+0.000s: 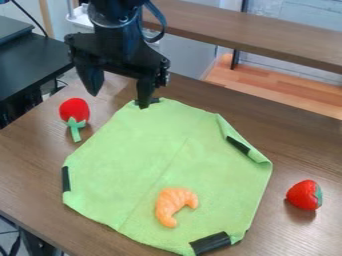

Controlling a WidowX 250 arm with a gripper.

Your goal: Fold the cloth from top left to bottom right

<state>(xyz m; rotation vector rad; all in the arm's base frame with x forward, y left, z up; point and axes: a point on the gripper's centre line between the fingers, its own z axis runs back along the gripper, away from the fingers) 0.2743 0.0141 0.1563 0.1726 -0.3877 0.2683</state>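
Green cloth (133, 145) lies on the table (33, 160), and your gripper (119, 89) is spread wide, so line it up over the black top patch (154, 100), lower slowly, and pinch just that edge.

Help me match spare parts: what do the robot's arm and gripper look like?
The arm is black, with a rounded joint housing and a dark cable looping beside it. The gripper is black too, with a wide crossbar and two chunky fingers.
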